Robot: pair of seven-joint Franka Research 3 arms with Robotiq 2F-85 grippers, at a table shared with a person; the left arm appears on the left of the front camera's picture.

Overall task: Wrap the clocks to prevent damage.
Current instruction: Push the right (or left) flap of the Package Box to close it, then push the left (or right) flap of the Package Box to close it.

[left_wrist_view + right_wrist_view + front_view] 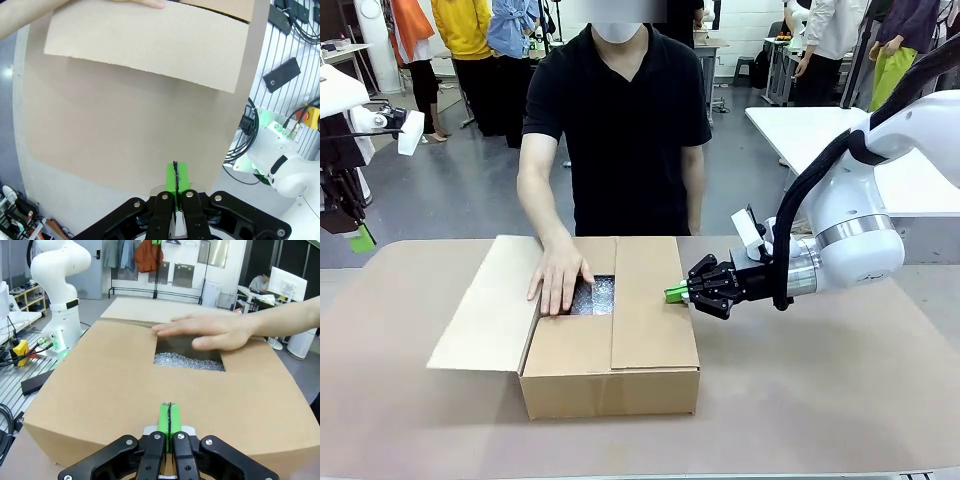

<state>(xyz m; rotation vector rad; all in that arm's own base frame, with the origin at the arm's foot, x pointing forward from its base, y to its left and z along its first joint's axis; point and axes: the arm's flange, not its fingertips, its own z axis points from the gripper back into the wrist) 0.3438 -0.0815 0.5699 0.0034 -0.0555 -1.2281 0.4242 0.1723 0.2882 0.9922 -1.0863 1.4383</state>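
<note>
Bubble wrap inside cardboard box, right jaws together beside its right flap edge, left jaws together, well apart.

Even, bright overhead indoor light; soft shadows under the cardboard box. Wrist views show wide-angle edge bending; focus sharp.

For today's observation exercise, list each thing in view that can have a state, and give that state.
Cardboard box: partly closed, one side flap lying open.
Bubble wrap: inside box, visible through gap.
Person's hand: flat on the box top.
Right gripper: shut, empty.
Left gripper: shut, empty.
</note>
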